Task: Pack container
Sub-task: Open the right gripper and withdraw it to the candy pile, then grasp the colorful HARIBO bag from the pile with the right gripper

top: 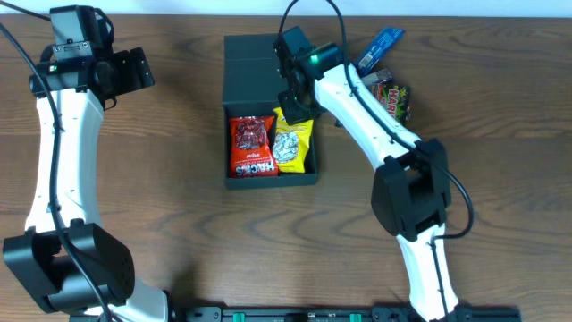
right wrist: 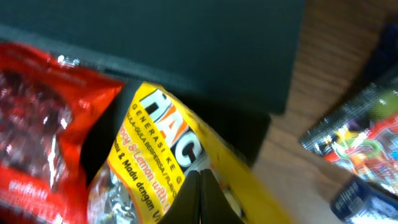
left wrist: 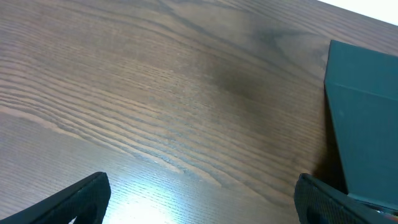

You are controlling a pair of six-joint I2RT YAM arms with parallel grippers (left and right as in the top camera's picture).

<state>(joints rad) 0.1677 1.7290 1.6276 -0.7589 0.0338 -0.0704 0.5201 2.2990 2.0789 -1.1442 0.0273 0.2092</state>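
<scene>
Here the container (top: pixel 268 179) sits at the middle of the far half of the table (top: pixel 179 224), its hinged lid (top: pixel 253 58) folded back toward the far edge. Two packets are inside it, side by side: a red packet (top: pixel 253 146) on the left and a yellow packet (top: pixel 295 143) on the right.

The right gripper (right wrist: pixel 200 186) is over the box at the yellow packet's far end. In the right wrist view its fingers are pressed together with only a thin line between them, and they appear to pinch the yellow wrapper, which stands tilted rather than flat.

The left gripper (left wrist: pixel 202 202) hovers over bare wood to the left of the box, well apart from it. Its fingers are spread wide and hold nothing.

More sweets lie on the table to the right of the box, behind the right arm: a blue packet (top: pixel 382 45) and a dark, colourful packet (top: pixel 396 100).
</scene>
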